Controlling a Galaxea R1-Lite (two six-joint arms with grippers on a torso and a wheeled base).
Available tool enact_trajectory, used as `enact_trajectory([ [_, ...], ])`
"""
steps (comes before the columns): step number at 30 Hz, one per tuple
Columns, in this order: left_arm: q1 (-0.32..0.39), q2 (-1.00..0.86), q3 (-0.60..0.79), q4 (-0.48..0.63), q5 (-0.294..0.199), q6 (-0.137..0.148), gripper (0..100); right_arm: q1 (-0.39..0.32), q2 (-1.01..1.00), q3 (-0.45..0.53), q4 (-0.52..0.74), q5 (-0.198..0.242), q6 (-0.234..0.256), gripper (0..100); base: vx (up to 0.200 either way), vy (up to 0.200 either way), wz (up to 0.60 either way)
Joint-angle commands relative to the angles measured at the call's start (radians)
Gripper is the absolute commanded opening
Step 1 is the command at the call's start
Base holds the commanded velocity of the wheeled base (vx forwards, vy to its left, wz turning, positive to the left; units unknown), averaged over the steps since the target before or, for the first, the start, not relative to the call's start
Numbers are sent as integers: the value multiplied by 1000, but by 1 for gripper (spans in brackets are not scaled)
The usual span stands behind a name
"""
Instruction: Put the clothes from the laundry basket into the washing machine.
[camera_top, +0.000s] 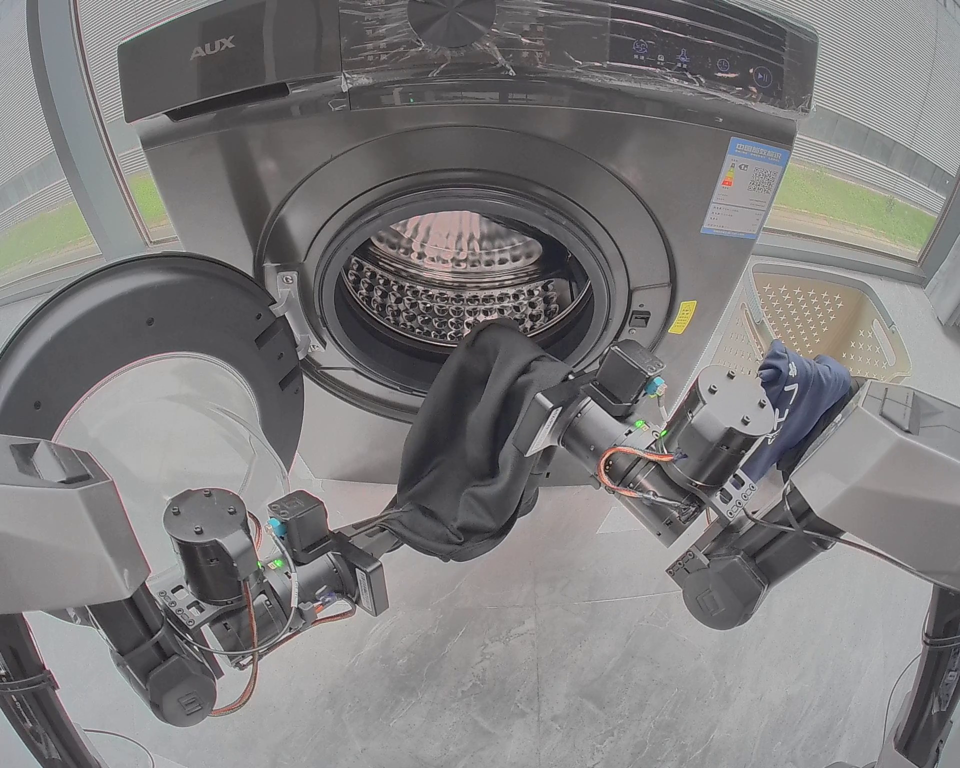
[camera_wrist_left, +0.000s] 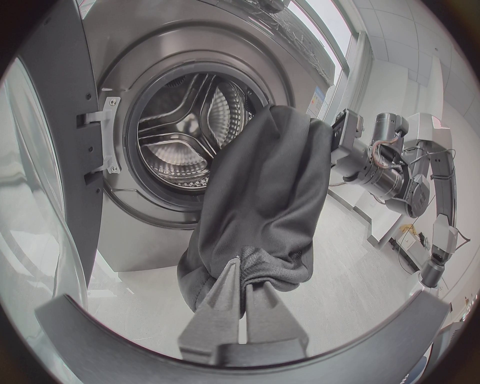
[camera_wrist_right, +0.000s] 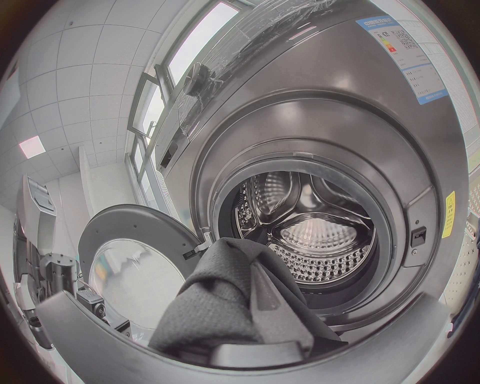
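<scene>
Head view: left claw (camera_top: 392, 528), right claw (camera_top: 530, 415) pinch black garment (camera_top: 465, 440).

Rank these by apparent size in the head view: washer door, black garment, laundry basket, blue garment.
1. washer door, clearly largest.
2. black garment.
3. laundry basket, partly hidden behind the right arm, so its place against the garment is unsure.
4. blue garment, smallest.

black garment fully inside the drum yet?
No, the black garment hangs outside the drum, in front of the opening, gripped by the left end effector and right end effector.
</scene>
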Motion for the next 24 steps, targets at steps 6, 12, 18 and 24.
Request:
enact_trajectory([
  [6,-15,32,92,1,-25,-1,100,0,-6,-10,-1,0,0,0,0,0,0],
  [12,-38,63,195,0,-82,7,100,2,-1,-22,-1,0,-2,0,0,0,0],
  [18,-81,19,169,-2,-82,10,100,14,2,-18,-1,0,-2,0,0,0,0],
  [24,-90,32,-46,-2,-62,1,100,39,11,-15,-1,-1,-2,0,0,0,0],
])
